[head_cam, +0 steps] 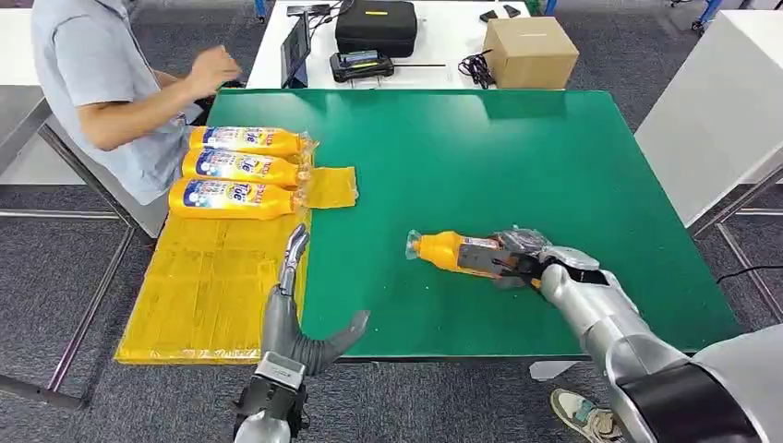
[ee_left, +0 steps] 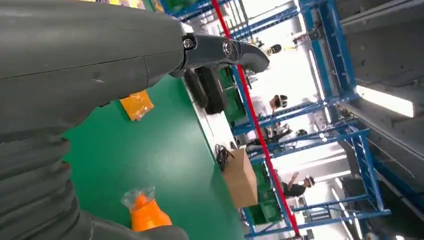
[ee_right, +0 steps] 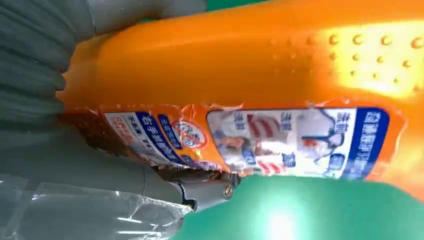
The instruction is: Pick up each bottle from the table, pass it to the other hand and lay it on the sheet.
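While lying on its side on the green table (head_cam: 554, 166), cap end toward the robot's left, the orange bottle (head_cam: 443, 249) is wrapped at its base end by the right hand (head_cam: 517, 263); fingers closed round the body w/ the label showing, prob. so the neck stays free for the handover. Whether it's lifted off the surface yet, can't tell. Left hand (head_cam: 300, 314) hovers at the table's near edge, fingers spread, holding nothing, seemingly ready to receive. Beyond it the yellow sheet (head_cam: 203, 295) carries three bottles (head_cam: 235, 168) side by side at the far end. A person (head_cam: 111, 83) sits near that corner.
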You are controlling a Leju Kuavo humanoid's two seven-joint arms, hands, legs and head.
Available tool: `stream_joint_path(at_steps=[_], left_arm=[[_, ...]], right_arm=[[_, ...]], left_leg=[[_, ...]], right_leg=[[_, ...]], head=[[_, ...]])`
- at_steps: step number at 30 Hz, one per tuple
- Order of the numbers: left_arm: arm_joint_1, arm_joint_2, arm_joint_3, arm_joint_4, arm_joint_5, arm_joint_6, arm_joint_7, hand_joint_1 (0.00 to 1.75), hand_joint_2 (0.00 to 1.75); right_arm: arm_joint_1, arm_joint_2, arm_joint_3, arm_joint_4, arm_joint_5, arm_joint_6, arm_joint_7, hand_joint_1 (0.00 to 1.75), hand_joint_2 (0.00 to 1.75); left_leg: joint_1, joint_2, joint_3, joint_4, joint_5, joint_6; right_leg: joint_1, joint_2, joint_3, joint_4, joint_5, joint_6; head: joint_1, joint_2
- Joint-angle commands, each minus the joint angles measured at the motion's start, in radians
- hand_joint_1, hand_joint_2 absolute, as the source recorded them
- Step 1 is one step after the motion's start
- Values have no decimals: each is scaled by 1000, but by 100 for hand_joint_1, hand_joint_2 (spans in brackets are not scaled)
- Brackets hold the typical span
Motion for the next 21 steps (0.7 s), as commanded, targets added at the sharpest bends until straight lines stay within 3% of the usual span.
stream_joint_path(at_steps=[1, 5, 12, 17, 21], left_arm=[[-61, -22, 12, 147, 224, -47, -3, 0, 175], [-57, -42, 42, 178, 357, -68, 23, 0, 175], [-66, -67, 80, 288, 631, -98, 68, 0, 175], [-98, -52, 31, 356, 673, -134, 67, 0, 175], [-137, -30, -13, 386, 702, -257, 103, 0, 175]], right_arm=[[127, -108, -72, -110, -332, 159, -143, 169, 175], [164, -93, -44, -215, -429, 98, -117, 175, 175], [262, 55, -38, -506, -574, -11, -106, 175, 175], [255, 86, 15, -514, -600, 4, -92, 175, 175], [205, 115, 85, -448, -605, 38, -107, 175, 175]], left_leg=[[2, -7, 3, -2, 1, -2], [2, -1, 4, -2, 0, -2], [2, 6, 3, -2, -2, -2], [2, 4, 0, -1, -1, -3], [2, 5, -2, -1, -1, -3]], right_leg=[[2, -7, 7, -4, -1, -2], [2, -2, 6, -3, 0, -2], [2, 5, 3, -1, 1, -3], [3, 2, -1, 1, -1, -2], [2, 4, -2, 1, -1, -2]], head=[[0, 0], [0, 0], [0, 0], [-1, 0], [0, 0]])
